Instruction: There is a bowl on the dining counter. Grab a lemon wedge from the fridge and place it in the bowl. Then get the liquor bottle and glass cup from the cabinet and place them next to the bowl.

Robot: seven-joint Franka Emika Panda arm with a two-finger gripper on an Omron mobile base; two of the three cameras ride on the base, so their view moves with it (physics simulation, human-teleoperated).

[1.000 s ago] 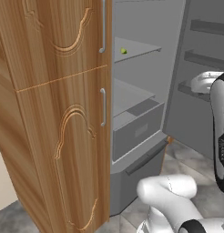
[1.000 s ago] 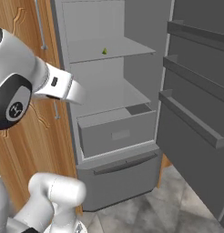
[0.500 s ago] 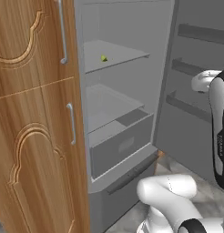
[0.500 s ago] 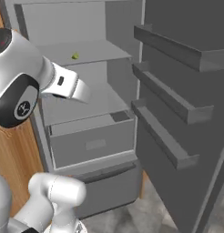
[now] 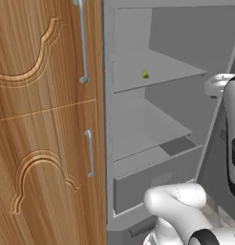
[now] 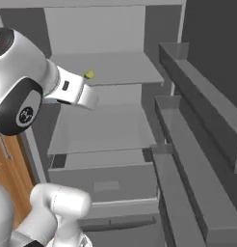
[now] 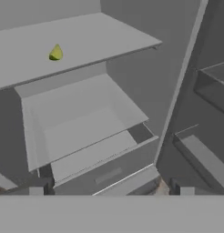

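The lemon wedge (image 5: 145, 73) (image 6: 90, 74) (image 7: 56, 53) is a small yellow-green piece lying alone on the upper shelf (image 7: 100, 41) of the open fridge. My gripper (image 7: 109, 189) hangs in front of the fridge, below and well short of the wedge. Its fingertips (image 7: 41, 187) stand wide apart, open, with nothing between them. The bowl, liquor bottle and glass cup are out of view.
A lower fridge shelf (image 6: 101, 128) and a grey drawer (image 6: 106, 181) sit under the wedge's shelf. The open fridge door with its shelves (image 6: 202, 101) stands on the right. Tall wood-panelled doors with metal handles (image 5: 83, 43) flank the fridge on the left.
The whole picture has shifted: the base has driven closer and round to face the fridge interior. The wedge lies where it was and the gripper stays open.
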